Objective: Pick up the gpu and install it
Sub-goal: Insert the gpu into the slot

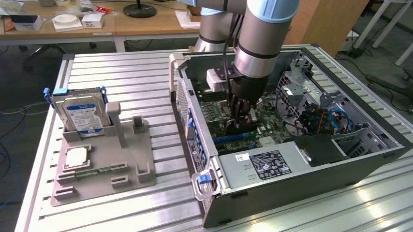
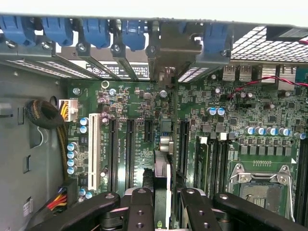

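In the wrist view the gripper (image 2: 162, 204) sits closest, its two black fingers (image 2: 139, 211) drawn narrow on the top edge of the gpu (image 2: 162, 168). The card stands on edge between them, lined up over the green motherboard (image 2: 144, 125) among the long black slots. Beyond it the card's metal bracket end (image 2: 166, 53) meets the case's rear wall, under a row of blue clips (image 2: 96, 29).

In the exterior view, the near edge of the bench (image 1: 129, 212) carries a grey fixture tray (image 1: 103, 169) toward the exterior view's left corner, with a small silver CPU chip (image 1: 77, 157) lying flat in it and a blue-labelled hard drive (image 1: 81, 113) standing upright behind. Beside the tray, toward the exterior view's right, the open computer case (image 1: 290, 159) lies on its side. The arm (image 1: 261, 34) reaches down into the case, and the gripper (image 1: 242, 116) holds the gpu (image 1: 235, 126) low against the motherboard, near the case's middle.
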Controlling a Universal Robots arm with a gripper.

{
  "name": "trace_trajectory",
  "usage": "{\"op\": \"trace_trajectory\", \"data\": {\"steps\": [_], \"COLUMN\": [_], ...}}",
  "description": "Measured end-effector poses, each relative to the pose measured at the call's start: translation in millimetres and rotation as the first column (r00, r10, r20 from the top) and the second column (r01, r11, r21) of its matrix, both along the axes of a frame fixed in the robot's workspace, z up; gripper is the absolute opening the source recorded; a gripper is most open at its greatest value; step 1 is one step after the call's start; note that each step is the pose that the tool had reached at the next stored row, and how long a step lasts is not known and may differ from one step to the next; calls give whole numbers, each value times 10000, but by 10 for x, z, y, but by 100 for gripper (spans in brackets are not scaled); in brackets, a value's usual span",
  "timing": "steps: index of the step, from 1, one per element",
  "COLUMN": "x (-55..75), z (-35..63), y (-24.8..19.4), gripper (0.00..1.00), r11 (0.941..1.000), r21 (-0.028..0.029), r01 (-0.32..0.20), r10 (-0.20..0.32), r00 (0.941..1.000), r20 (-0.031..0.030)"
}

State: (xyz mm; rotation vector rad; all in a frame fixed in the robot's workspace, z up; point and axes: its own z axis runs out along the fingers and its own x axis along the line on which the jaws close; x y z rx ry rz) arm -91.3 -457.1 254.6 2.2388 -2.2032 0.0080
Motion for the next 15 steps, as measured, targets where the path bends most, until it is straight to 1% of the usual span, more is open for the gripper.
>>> {"op": "trace_trajectory", "data": {"steps": [12, 13, 15], "x": [-2, -4, -4], "z": [-75, -126, -127], "y": [0, 0, 0], "gripper": [27, 27, 27], "r11": [10000, 10000, 10000], "r21": [0, 1, 1], "r01": [0, 0, 0], "r10": [0, 0, 0], "r00": [10000, 10000, 10000], "r20": [0, 0, 0]}}
